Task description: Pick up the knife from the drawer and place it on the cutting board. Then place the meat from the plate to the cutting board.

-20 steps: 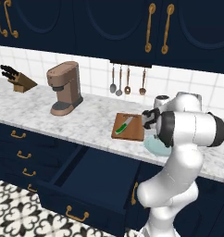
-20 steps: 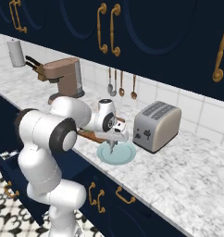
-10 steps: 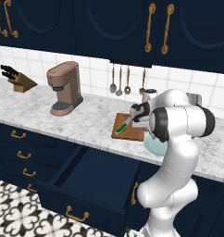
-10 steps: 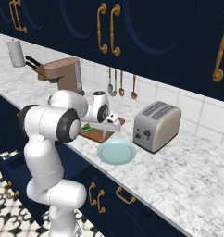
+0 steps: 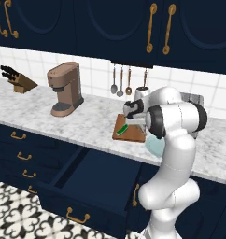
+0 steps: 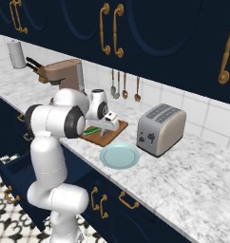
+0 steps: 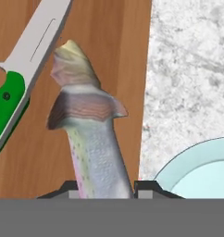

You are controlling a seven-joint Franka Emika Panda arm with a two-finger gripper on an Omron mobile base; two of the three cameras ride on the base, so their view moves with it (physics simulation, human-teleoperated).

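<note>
The arm (image 5: 173, 154) is glossy white, built of fat rounded segments with dark charcoal bands at the joints. Its end effector (image 6: 109, 124) is white with a small black patch, ending in two small dark fingertips (image 7: 72, 190).

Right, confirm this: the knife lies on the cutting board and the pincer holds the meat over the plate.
Not over the plate. The hand view shows the pincer holding the meat over the cutting board, beside the knife, which does lie on the board.
</note>
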